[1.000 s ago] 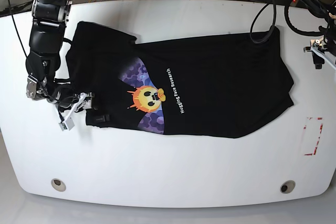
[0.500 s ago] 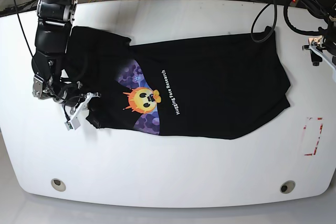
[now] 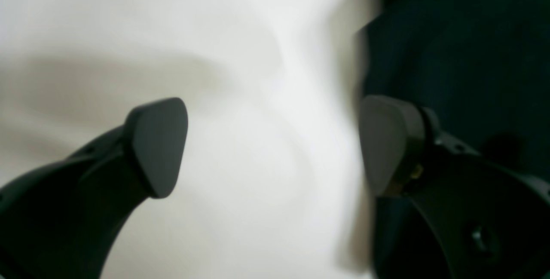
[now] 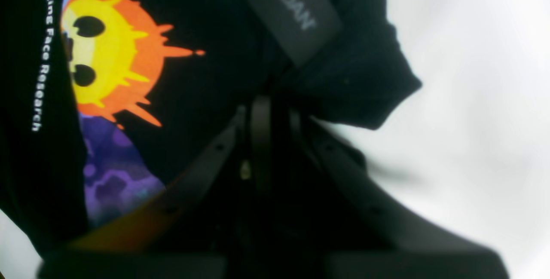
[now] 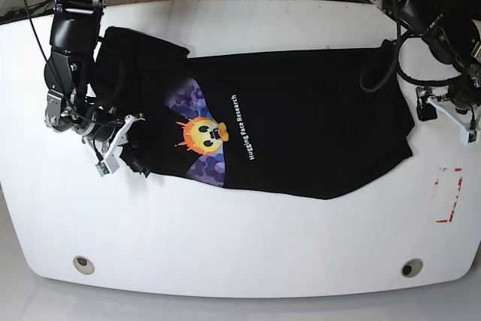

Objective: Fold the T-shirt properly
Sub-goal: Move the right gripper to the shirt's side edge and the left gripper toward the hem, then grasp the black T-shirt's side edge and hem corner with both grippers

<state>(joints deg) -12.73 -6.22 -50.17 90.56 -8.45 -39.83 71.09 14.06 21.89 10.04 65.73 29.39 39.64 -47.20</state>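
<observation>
Base view shows the black T-shirt (image 5: 301, 125) lying flat on the white table (image 5: 240, 246), long axis running across the table, neck end toward the right gripper (image 5: 113, 152). Its jaws are closed on a bunch of cloth at the collar edge, near the neck label (image 4: 296, 12). The left gripper (image 3: 273, 145) has its jaws wide, empty, just beside the hem. To fold well, the left one probably should pinch the hem corner first, then both lift evenly.

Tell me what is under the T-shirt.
The T-shirt lies on the white table, which shows bare all around it. No folded cloth covers its graphic. Anything else beneath the cloth is hidden.
</observation>
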